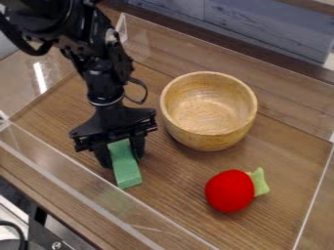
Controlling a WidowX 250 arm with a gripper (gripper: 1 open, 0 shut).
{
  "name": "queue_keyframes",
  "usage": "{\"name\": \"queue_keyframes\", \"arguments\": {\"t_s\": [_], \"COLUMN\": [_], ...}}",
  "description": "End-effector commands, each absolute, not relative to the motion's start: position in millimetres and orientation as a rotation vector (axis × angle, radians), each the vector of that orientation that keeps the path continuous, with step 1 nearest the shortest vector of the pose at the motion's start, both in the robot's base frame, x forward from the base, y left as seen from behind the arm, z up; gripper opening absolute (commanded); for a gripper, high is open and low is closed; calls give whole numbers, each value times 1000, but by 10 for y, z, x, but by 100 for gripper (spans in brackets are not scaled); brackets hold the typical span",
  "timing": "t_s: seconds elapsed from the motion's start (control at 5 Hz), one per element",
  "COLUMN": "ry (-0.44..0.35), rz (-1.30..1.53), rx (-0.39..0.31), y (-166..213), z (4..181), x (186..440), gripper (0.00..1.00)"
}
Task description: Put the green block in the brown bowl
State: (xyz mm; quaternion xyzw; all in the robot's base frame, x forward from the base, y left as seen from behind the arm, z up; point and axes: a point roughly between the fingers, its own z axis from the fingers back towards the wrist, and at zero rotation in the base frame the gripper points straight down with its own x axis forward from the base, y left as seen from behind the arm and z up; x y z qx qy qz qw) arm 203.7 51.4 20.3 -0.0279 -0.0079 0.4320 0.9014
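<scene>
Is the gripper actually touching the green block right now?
Touching. The camera view shows the gripper pointing straight down with a finger against each side of the green block's upper end, no gap visible; the block rests on the table.

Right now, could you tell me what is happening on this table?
The robot arm's gripper points straight down over the green block, which lies on the wooden table, with a finger on each side of the block's upper end. The jaws appear closed on it, but the block has not left the surface. The brown bowl stands empty to the right, and a red toy fruit with a green leaf lies nearer the front.
</scene>
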Motion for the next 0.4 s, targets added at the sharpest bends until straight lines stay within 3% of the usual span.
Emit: {"name": "queue_keyframes", "arguments": {"t_s": [0.0, 0.2], "ry": [-73, -74], "rz": [842, 778], "rx": [-94, -128], "y": [464, 370], "z": [427, 678], "x": [2168, 2198], "gripper": [0, 0]}}
